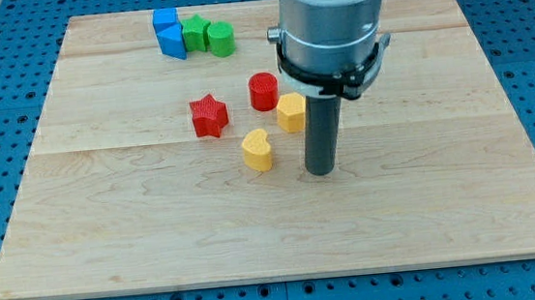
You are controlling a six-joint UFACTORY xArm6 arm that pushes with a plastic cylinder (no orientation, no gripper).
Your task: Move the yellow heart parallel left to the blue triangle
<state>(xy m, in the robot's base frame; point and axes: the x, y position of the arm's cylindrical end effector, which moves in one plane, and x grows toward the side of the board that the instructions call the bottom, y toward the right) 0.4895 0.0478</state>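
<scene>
Sitting mid-desk, the yellow heart is well apart from the blue triangle near the view's top, so most of the push remains. My tip rests just right of it; no fingers exist.
</scene>
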